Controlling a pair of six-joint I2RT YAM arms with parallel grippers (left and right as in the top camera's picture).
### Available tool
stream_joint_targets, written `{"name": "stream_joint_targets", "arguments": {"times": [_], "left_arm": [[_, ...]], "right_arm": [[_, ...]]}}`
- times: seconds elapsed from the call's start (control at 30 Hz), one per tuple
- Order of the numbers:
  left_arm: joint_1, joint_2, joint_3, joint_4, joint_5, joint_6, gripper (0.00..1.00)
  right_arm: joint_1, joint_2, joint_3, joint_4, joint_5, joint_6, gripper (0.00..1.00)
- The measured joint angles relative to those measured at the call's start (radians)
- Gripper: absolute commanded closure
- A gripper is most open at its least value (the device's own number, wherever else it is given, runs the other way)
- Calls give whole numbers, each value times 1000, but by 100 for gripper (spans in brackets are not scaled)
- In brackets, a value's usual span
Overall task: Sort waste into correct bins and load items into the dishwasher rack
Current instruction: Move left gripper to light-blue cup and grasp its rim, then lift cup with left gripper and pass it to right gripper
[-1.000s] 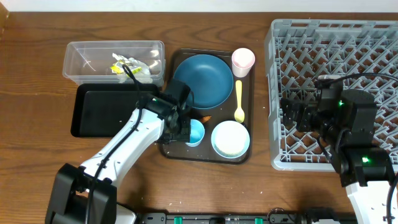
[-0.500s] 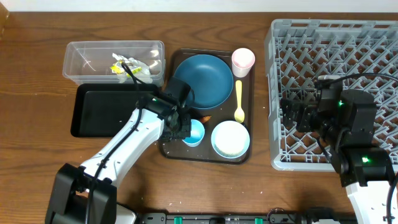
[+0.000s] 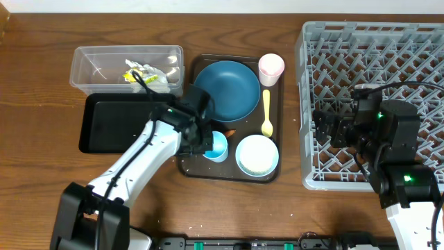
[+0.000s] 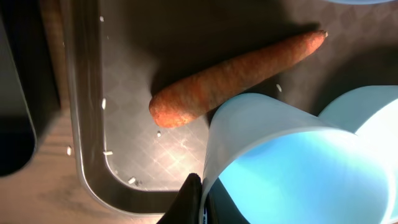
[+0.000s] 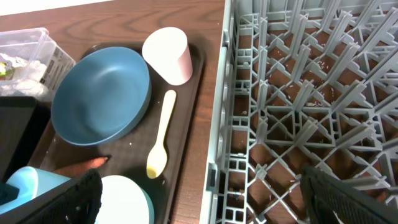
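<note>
Left tool: positioned at the near-left corner of the brown tray, against the left side of the blue cup.
Left tool state: one finger is seen at the outside of the cup wall. The cup is gripped.
Blue cup: located on the brown tray, between its left rim and the white bowl. It is shown tilted in the left wrist view.
Carrot: laid flat on the tray floor just beside the cup, between the cup and the blue bowl.
Rice: a few grains are scattered near the tray rim, by the carrot's blunt end.
Spoon: laid between the blue bowl and the tray's right rim, with the pink cup beyond it.
Tub: placed at the far left on the desk. Paper is contained in it.
Black tray: set just in front of the tub, partly covered by the left arm.
Rack: placed at the right. No dishes are loaded.
Right tool: held over the rack's left edge, fingers spread wide, nothing between them.
Change from earlier frame: the left wrist has barely moved. The cup has tilted; the carrot and right arm are unchanged in place.
</note>
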Motion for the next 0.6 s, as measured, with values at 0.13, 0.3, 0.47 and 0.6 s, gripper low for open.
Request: {"name": "stream_joint_targets", "arguments": {"times": [0.13, 0.3, 0.47, 0.6], "left_arm": [[85, -27, 26, -6, 111, 8, 94], [232, -132, 57, 11, 305, 20, 94], [314, -160, 63, 60, 537, 43, 94], [328, -156, 63, 180, 745, 50, 94]], "right_arm": [[0, 0, 0, 22, -30, 0, 1], [0, 0, 0, 99, -130, 4, 1], [0, 0, 0, 222, -247, 60, 2], [2, 18, 1, 361, -370, 105, 8]]}}
